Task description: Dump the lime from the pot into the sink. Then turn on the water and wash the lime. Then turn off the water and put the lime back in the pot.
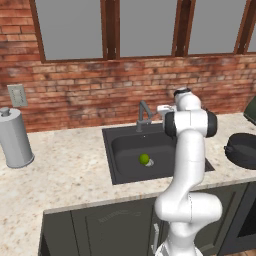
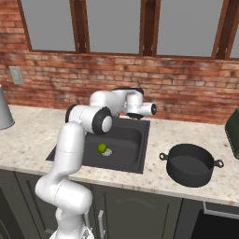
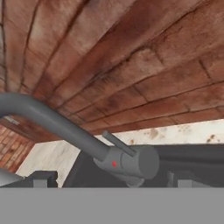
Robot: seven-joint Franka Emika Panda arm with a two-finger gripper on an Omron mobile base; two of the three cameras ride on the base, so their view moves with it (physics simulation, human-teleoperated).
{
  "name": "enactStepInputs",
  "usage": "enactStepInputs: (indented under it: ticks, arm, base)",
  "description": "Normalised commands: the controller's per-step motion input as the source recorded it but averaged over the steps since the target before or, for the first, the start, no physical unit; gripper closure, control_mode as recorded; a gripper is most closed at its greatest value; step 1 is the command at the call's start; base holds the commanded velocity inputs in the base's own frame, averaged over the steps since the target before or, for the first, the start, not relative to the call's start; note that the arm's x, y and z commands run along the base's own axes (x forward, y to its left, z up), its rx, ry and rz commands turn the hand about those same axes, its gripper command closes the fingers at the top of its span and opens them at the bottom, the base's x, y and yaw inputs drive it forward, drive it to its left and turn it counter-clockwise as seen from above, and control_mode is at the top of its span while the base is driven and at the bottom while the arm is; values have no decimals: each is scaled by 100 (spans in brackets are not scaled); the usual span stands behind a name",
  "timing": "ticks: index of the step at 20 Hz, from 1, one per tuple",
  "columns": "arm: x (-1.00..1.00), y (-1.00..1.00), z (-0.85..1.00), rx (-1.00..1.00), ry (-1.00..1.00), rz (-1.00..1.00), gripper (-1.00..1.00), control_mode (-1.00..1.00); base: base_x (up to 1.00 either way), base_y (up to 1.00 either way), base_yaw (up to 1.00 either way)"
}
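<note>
The brick wall (image 1: 100, 90) runs behind the whole scene, with windows (image 1: 70, 27) above it. Below it lies the speckled stone counter (image 1: 65, 170), over dark cabinet doors (image 1: 100, 225).

The white arm (image 2: 70, 154) rises from the base and bends over the sink (image 1: 120, 150), a black basin set into the counter. In the left base view the arm's forearm covers the basin's 3 o'clock side.

The pot (image 2: 190, 164), dark and wide with two side handles, stands upright on the counter at the sink's 3 o'clock in the right base view, just beside the basin and apart from it.

A grey metal canister (image 1: 15, 137) stands on the counter well apart from the sink, toward 9 o'clock in the left base view, with a wall outlet (image 1: 17, 95) above it.

The grey faucet (image 3: 65, 131) sits at the basin's 12 o'clock edge. In the hand view its spout sweeps toward 10 o'clock, and a thin lever juts from its body.

The gripper (image 3: 109, 179) hovers near the faucet body, its two finger tips spread wide, holding nothing.

The lime (image 1: 144, 159) lies on the basin floor, touching the silver drain (image 1: 149, 162).
</note>
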Motion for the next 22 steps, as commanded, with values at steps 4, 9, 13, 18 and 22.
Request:
enactStepInputs:
  ticks: [4, 9, 13, 18, 22]
  arm:
    - [5, 4, 0, 0, -4, 0, -100, -100]
    - [2, 13, -5, 0, -3, 0, -100, -100]
    - [8, 16, -17, 0, -1, 0, -100, -100]
    - [17, 8, -13, 0, 0, 0, -100, -100]
    - [26, 3, -9, 0, 0, 0, -100, -100]
  base:
    - [0, 0, 0]
    - [0, 0, 0]
    - [0, 0, 0]
    - [0, 0, 0]
    - [0, 0, 0]
